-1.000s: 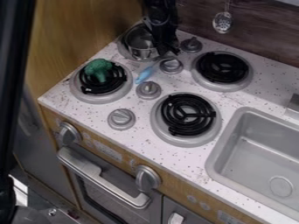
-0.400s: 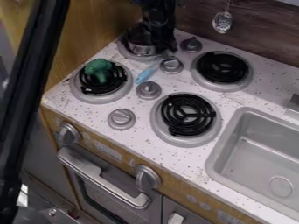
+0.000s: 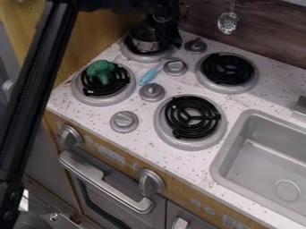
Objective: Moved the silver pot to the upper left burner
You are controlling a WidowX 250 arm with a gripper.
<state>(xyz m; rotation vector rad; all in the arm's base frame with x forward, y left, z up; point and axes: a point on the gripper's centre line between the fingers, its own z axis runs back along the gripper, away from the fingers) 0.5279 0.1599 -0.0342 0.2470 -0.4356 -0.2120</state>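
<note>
The pot [image 3: 146,45] has edged rearward over the upper left burner [image 3: 141,58], so placement seems close. I can't tell whether my gripper [image 3: 168,42] holds it.

I see silver pot [image 3: 147,46], shiny, roughly upright, partly hidden, over upper left burner [image 3: 143,58], round, grey-rimmed; contact unclear to me.
</note>
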